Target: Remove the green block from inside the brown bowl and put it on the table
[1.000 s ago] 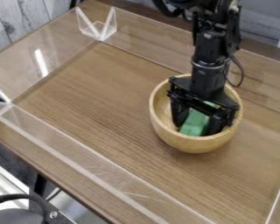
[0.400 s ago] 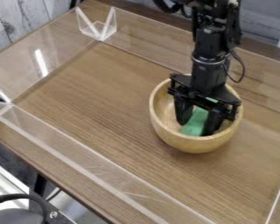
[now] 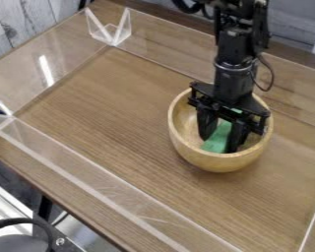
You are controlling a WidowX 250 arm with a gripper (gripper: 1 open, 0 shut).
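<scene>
The gripper [image 3: 224,118] is squeezed shut around the green block [image 3: 220,137] inside the brown bowl [image 3: 191,146]. The bowl sits on the brown wood table [image 3: 101,110], with low see-through walls [image 3: 84,169] along its edge.

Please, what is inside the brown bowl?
Inside the brown bowl lies the green block, with the end effector reaching in above it. The end effector covers part of the block and of the bowl's interior.

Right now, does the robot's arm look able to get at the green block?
Likely yes: the pincer is already down inside the brown bowl, right at the green block, and the bowl's wall does not appear to block it.
</scene>
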